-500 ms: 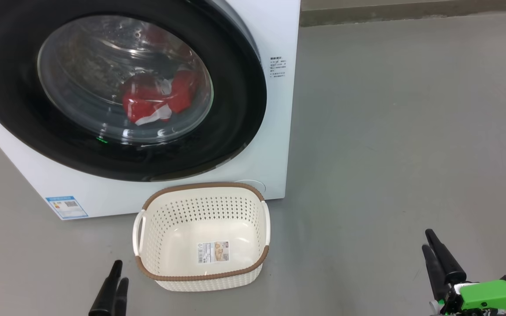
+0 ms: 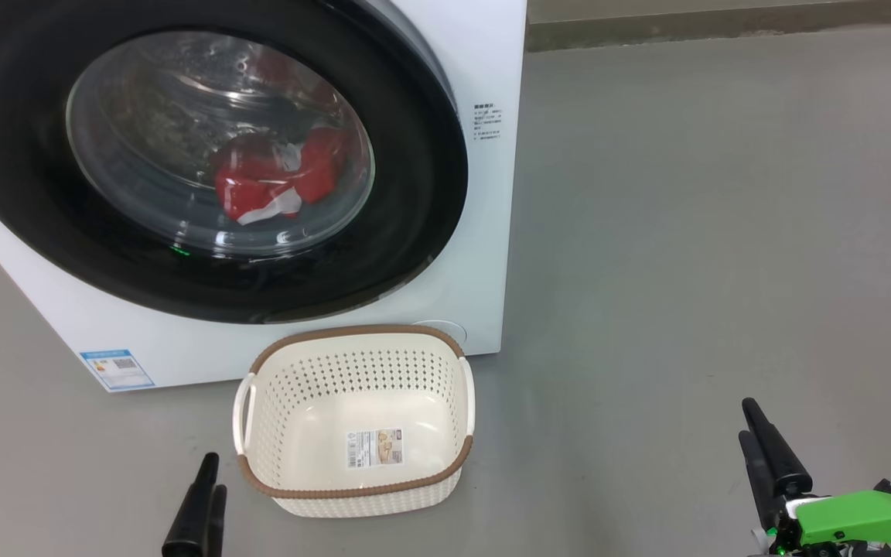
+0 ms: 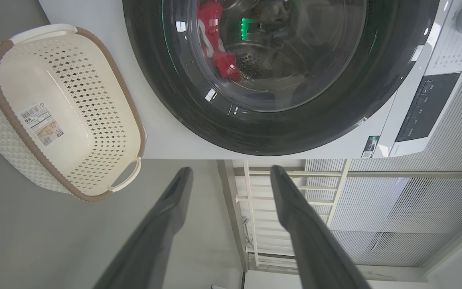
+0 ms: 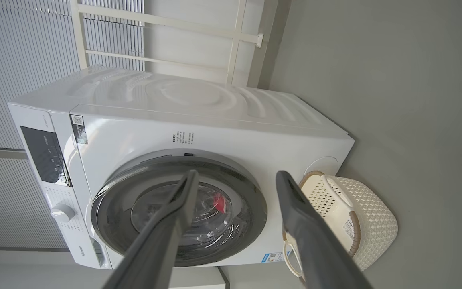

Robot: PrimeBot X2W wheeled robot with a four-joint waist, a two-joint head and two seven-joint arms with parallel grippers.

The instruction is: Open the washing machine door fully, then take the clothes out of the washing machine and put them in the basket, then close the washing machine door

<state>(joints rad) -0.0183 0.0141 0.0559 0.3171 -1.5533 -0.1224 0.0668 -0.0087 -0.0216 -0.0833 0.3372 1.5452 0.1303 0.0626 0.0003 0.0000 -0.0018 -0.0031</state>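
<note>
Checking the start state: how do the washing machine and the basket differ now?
The washing machine holds red clothes behind its slightly open door; the basket holds only a sticker. The washing machine towers over the small basket. Both are whitish and stand on the grey floor.

Basket [image 2: 353, 331] on the floor [image 2: 685, 232] before the washing machine [image 2: 484, 232]

The washing machine stood at the left of the head view, with the clothes [image 2: 260, 182] lying inside it behind the slightly open door [image 2: 414, 193]. The basket sat upright just before the machine's lower right corner. The left gripper [image 2: 212, 476] was just left of the basket's near corner, and the right gripper [image 2: 747, 419] was well apart to the right.
</note>
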